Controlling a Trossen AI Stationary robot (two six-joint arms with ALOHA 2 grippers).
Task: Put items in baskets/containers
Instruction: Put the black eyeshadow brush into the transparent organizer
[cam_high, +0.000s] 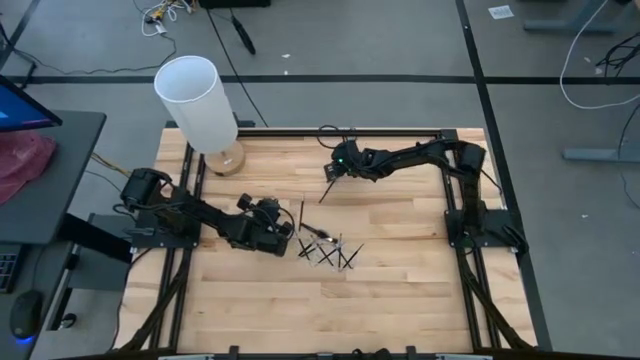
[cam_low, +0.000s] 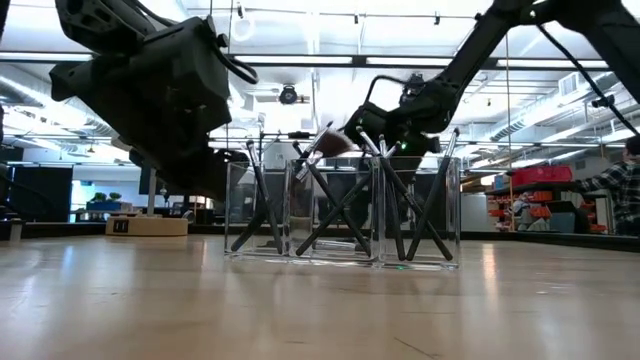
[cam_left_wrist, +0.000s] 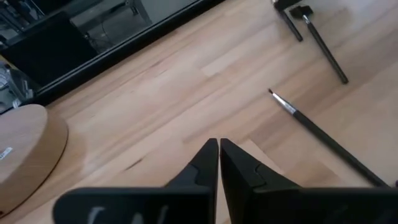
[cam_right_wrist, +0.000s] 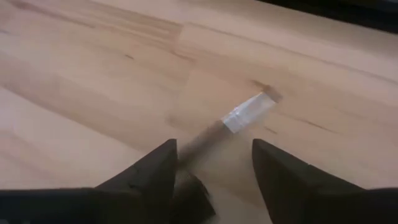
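A clear holder (cam_high: 330, 252) stands mid-table with several thin black brushes (cam_low: 340, 195) leaning crossed inside it. My left gripper (cam_high: 290, 243) is shut just left of the holder, low over the wood, with nothing between its fingers (cam_left_wrist: 208, 155). One brush (cam_left_wrist: 323, 137) reaches across the wood just ahead of it. Farther back, my right gripper (cam_high: 335, 172) is open and points down over a single brush (cam_high: 325, 192) on the table. That brush's silver ferrule (cam_right_wrist: 249, 112) shows between the spread fingers, which stand on either side of it.
A tall white cylinder (cam_high: 198, 100) on a round wooden base (cam_left_wrist: 25, 149) stands at the far left corner. Bare wood lies in front of the holder and toward the right edge. The table's dark frame rails run along both sides.
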